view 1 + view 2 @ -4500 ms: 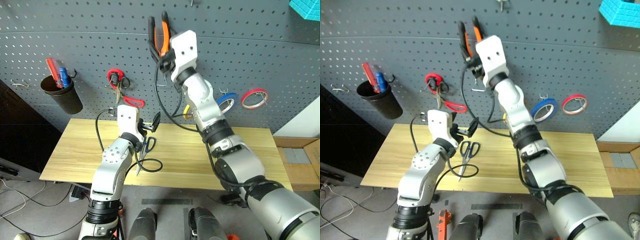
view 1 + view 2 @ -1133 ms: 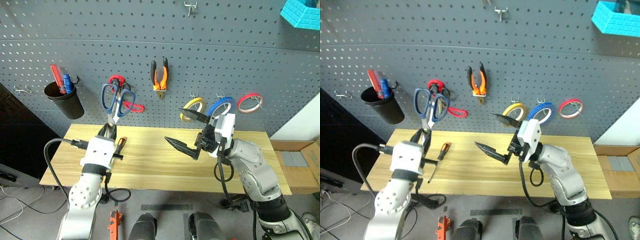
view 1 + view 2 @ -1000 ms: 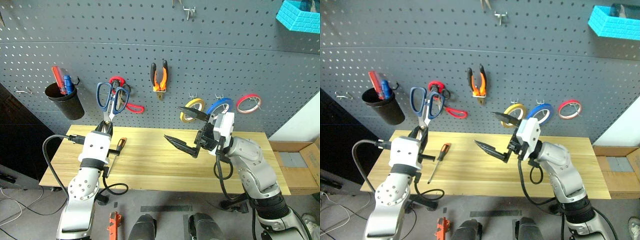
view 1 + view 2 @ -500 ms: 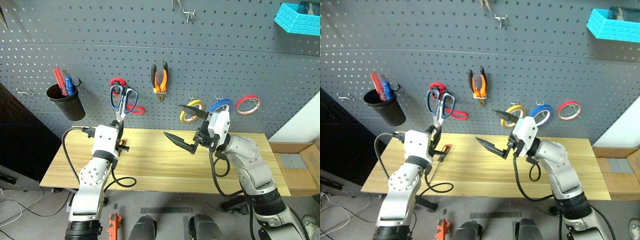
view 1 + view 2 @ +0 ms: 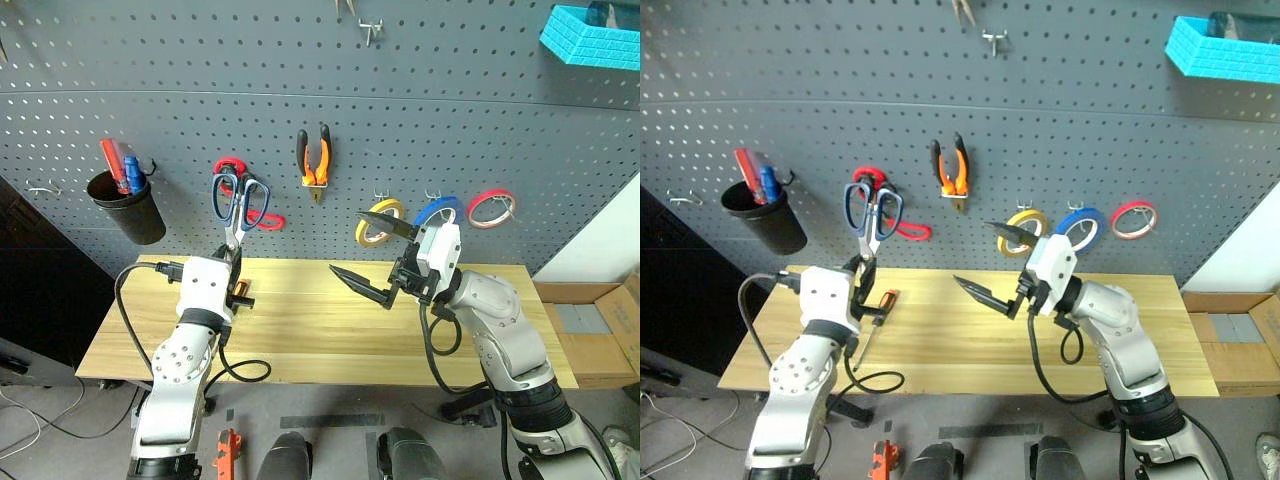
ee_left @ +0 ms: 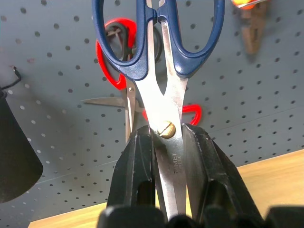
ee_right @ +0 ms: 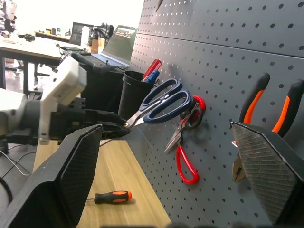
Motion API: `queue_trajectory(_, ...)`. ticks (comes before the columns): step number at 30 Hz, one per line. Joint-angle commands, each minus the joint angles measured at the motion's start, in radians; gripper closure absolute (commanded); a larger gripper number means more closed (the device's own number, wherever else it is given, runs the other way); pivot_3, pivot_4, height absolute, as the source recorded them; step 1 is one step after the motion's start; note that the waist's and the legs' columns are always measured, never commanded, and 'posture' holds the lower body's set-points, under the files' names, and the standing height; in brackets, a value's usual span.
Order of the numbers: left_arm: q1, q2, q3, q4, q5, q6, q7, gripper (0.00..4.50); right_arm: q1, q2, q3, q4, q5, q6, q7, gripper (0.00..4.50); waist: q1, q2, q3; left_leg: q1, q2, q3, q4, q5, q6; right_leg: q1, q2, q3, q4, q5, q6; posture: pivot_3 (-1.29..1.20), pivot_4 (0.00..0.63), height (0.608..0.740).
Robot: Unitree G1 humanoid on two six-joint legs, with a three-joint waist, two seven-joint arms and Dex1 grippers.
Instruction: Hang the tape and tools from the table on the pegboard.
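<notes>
My left gripper [image 5: 228,268] is shut on the blades of the blue-and-black scissors [image 5: 240,200], handles up, just in front of the pegboard [image 5: 450,120] beside the red scissors. In the left wrist view its fingers [image 6: 140,166] clamp the steel blades [image 6: 175,99] below the pivot. My right gripper [image 5: 344,241] hangs open over the middle of the table [image 5: 330,335], holding nothing. The pliers [image 5: 316,165] and the yellow tape [image 5: 372,222] hang on the board. The screwdriver [image 5: 883,301] lies on the table by my left gripper.
Red scissors [image 5: 262,218] hang just behind the held pair. A black cup [image 5: 127,205] with red and blue tools hangs at the left. Blue [image 5: 437,212] and red [image 5: 490,207] rings hang right of the yellow tape. A cyan bin [image 5: 590,35] sits high at the right.
Earlier my right gripper held the pliers at the board; it has let go and dropped over the table. My left gripper has taken the scissors off the table and raised them to the board.
</notes>
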State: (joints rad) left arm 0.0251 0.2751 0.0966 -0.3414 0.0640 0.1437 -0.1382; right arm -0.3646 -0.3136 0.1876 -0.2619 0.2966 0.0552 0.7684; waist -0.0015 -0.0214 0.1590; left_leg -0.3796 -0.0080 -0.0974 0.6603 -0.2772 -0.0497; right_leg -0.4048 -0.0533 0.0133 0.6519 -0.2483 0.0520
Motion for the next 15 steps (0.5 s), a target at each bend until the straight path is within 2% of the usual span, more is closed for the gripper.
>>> queue_trajectory(1,0.002,-0.017,0.005,-0.107,0.033,-0.021,0.042,4.0,0.002,0.001,-0.008,-0.016,0.004,-0.029,0.006,0.0,0.0,0.0,0.0,0.0,0.0,0.0,0.0,0.0,0.0,0.0,0.0,0.0,0.0,0.0,0.0,0.04,0.103,0.74)
queue_trajectory(15,-0.082,-0.031,0.085,-0.08,0.001,0.146,0.068,4.0,-0.001,0.003,-0.01,-0.006,0.004,-0.03,0.014,0.0,0.001,0.0,0.0,0.006,0.0,0.001,0.001,0.0,0.0,0.001,0.0,0.002,0.01,0.0,0.0,0.05,0.115,0.74)
